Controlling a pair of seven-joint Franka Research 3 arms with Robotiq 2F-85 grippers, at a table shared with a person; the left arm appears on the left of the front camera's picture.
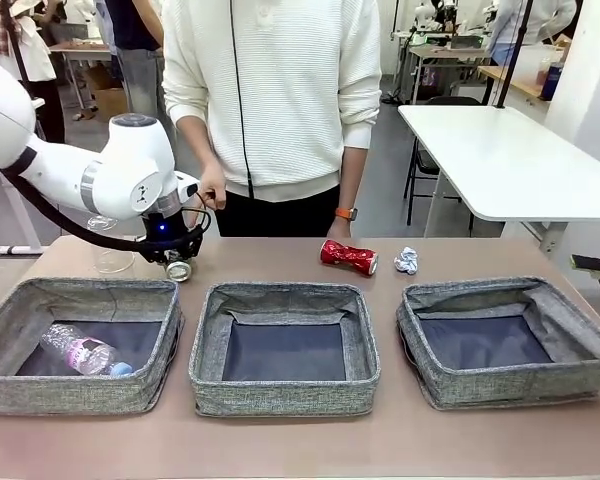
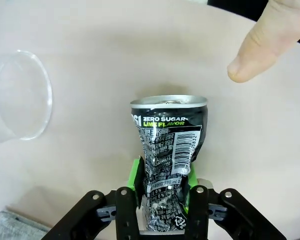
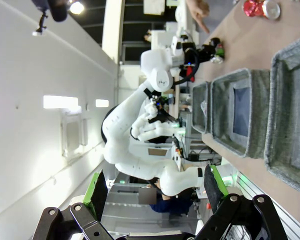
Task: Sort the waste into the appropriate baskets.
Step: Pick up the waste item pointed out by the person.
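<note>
My left gripper (image 1: 177,258) (image 2: 164,176) is shut on the crushed dark can (image 1: 180,269) (image 2: 171,131), its green pads pressing the can's pinched waist low over the table behind the left basket (image 1: 80,292). A clear plastic cup (image 1: 110,256) (image 2: 21,95) lies just beside it. The clear bottle (image 1: 80,353) with the pinkish label lies in the left basket. The middle basket (image 1: 280,293) and right basket (image 1: 500,290) hold nothing. A crushed red can (image 1: 348,257) and a white paper ball (image 1: 407,261) lie behind them. My right gripper (image 3: 157,192) stands open, off to the table's side.
A person in a white sweater stands at the far edge, one hand (image 1: 212,193) close to my left gripper and a finger (image 2: 255,50) pointing down near the dark can. A white table (image 1: 500,160) stands behind on the right.
</note>
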